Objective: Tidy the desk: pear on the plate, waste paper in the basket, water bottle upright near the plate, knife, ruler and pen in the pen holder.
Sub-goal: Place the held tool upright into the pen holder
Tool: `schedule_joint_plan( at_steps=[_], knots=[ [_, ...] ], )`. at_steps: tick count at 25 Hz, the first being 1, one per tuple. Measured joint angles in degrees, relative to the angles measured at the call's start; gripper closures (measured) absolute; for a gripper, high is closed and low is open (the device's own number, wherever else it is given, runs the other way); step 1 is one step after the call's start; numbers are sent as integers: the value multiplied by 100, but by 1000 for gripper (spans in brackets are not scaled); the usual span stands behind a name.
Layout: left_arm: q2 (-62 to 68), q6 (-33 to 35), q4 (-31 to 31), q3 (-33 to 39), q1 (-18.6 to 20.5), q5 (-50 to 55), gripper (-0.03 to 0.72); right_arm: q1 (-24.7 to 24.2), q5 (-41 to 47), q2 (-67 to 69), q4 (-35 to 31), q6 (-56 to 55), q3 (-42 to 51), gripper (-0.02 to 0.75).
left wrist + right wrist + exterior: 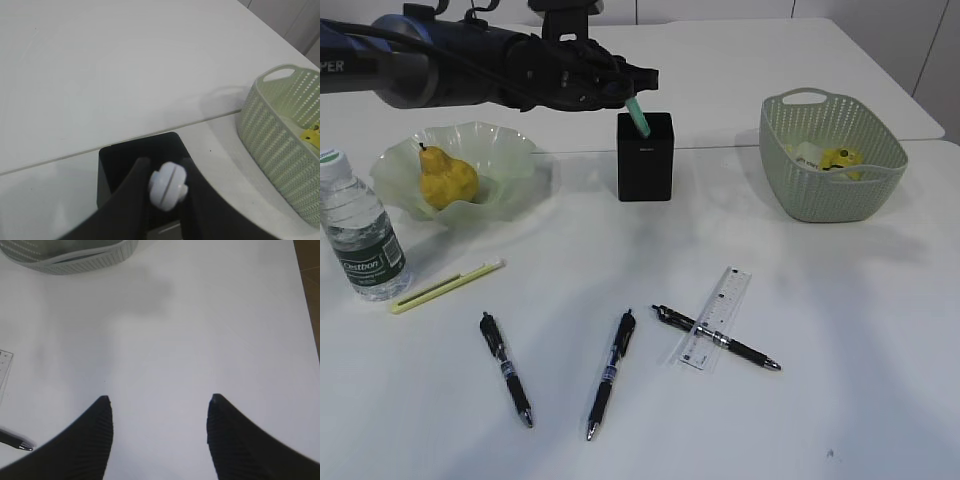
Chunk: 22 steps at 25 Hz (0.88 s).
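My left gripper point(638, 95) is shut on a teal pen point(639, 115) whose lower end dips into the black pen holder point(645, 160). In the left wrist view the pen's pale round end point(168, 185) sits between the fingers, over the holder's mouth point(115, 165). The pear point(447, 178) lies on the green plate point(510, 150). The water bottle point(360, 235) stands upright to the plate's left. Yellow waste paper point(840, 158) lies in the basket point(830, 190). A yellow-green knife point(445, 287) and the clear ruler point(717, 318) lie on the desk. My right gripper point(159, 402) is open over bare desk.
Three black pens lie at the front: one at the left point(507, 370), one in the middle point(611, 372), one under the ruler point(720, 340). The basket's rim point(65, 260) is beyond the right gripper; a pen tip point(15, 441) is to its left. The right arm is outside the exterior view.
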State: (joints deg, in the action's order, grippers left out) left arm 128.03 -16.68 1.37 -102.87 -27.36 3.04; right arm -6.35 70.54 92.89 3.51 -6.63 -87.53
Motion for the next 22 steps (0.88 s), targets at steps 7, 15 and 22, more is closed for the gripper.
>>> schedule_joint_plan(
  at_steps=[7, 15, 22],
  knots=[
    [33, 0, 0, 0, 0, 0, 577, 0, 0, 0, 0, 0, 0, 265],
    [46, 0, 0, 0, 0, 0, 486, 0, 0, 0, 0, 0, 0, 265],
    [46, 0, 10, 0, 0, 0, 451, 0, -8, 0, 0, 0, 0, 265]
  ],
)
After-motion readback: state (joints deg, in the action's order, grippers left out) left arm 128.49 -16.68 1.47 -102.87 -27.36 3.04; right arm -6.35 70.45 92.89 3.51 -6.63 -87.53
